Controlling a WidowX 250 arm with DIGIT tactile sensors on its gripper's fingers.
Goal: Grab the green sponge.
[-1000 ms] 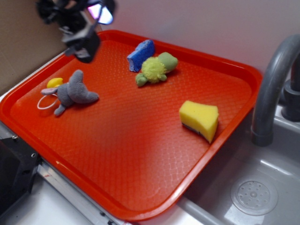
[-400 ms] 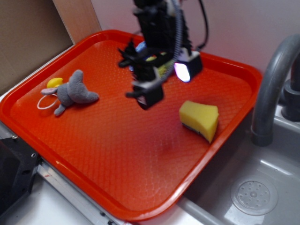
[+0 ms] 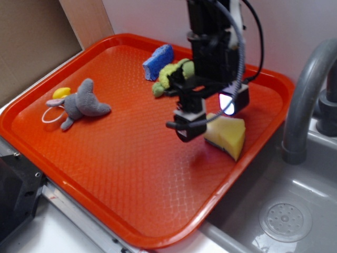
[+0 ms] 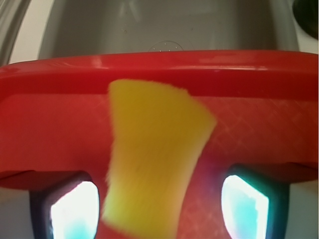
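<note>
The green sponge (image 3: 230, 135) is a yellow foam wedge with a dark layer along its lower edge. It lies near the right rim of the red tray (image 3: 131, 174). My gripper (image 3: 210, 116) hovers just above and left of it, jaws open, with one finger on each side of the sponge's near end. In the wrist view the sponge (image 4: 154, 149) fills the gap between the two lit fingertips (image 4: 75, 211), nearer the left one and not touching either. The gripper (image 4: 159, 211) holds nothing.
A blue sponge (image 3: 158, 61) and a green plush toy (image 3: 169, 75) lie at the tray's far side, and a grey plush elephant (image 3: 81, 105) at the left. A grey faucet (image 3: 305, 89) and sink (image 3: 287, 216) are to the right, just beyond the tray rim.
The arm has swung from the far left corner across the tray to the right and come down over the sponge. The sponge and toys have not moved.
</note>
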